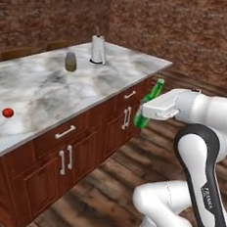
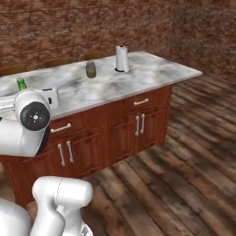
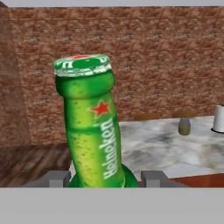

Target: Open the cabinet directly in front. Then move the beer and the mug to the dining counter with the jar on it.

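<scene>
Brick-walled kitchen, marble table (image 1: 34, 93) carrying jar (image 1: 71, 61), towel roll (image 1: 98, 49) and a small red item (image 1: 7, 112). Jaws half-open, clamped on beer (image 1: 150, 103), tilted, in the air beside the table's front, off the floor.

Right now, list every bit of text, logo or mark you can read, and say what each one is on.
"Heineken", white letters running up the neck of the beer, under a red star.
White marks around the beer's cap rim: too blurred to read.
Small dark lettering on the robot arm in the left base view: too small to read.
No text shows on the jar, the paper-towel roll or the counter.
</scene>
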Available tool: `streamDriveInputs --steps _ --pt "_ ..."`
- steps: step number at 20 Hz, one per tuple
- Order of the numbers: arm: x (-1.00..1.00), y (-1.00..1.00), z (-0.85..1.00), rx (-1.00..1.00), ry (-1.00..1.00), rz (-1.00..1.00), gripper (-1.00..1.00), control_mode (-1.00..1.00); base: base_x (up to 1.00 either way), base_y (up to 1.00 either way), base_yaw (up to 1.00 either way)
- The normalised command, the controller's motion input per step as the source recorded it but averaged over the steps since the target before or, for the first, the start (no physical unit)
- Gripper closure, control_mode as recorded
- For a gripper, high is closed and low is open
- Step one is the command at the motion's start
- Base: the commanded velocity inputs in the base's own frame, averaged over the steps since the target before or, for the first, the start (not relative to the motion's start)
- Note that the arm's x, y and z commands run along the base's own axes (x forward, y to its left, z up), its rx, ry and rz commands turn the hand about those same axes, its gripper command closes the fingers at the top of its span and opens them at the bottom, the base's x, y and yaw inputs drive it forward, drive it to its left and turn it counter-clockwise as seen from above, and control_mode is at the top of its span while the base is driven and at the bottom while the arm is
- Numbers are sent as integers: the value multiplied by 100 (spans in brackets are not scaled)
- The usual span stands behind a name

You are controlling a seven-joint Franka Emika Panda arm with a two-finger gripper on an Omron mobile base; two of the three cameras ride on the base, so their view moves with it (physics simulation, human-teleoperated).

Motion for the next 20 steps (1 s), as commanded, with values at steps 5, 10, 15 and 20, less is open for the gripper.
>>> streamDriveInputs --steps 5,10,15,20 --pt "0 0 0 0 0 0 100 100 100 -81 38" --pt "0 0 0 0 0 0 100 100 100 -85 39" --pt "0 0 0 0 0 0 100 100 100 -89 38" --pt "0 0 0 0 0 0 100 100 97 -100 32"
